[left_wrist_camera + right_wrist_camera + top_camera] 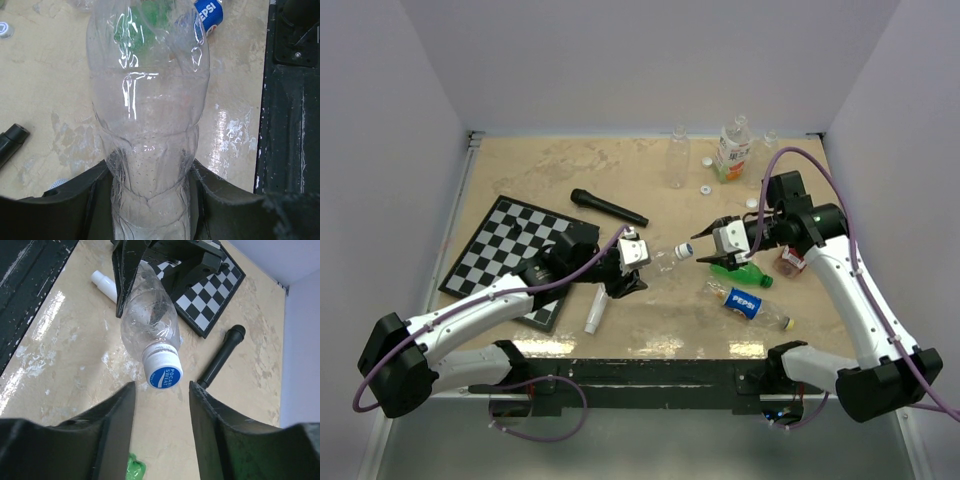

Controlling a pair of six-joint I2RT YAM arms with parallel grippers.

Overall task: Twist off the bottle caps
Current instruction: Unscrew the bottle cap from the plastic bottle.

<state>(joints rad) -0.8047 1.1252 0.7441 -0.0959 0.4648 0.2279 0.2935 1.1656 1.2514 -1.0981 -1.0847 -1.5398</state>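
Bottle cap front and centre: blue and white, seated on the neck of a clear bottle that is carried over the middle of the tabletop, a little toward the near edge. Sweeping from the left, the chessboard lies by the left edge. Next comes the left gripper, pinching the clear bottle at its base end, both fingers pressed into the thin plastic, neck pointing right. Then the cap itself, and facing it head-on is the right gripper. Its fingers are spread, one on either side of the cap with a gap on both, touching nothing. So this one reads as mid-job, the cap on the neck with the twisting hand lined up but not gripping. The next move calls for the right gripper to ease forward, stay centred, close on the ribbed white skirt and turn about the bottle's axis while the left holds firm. That soft bottle wall could buckle or spin in the grip. Further right, a green bottle and a Pepsi bottle lie toward the near right. Loose white caps sit toward the far right.
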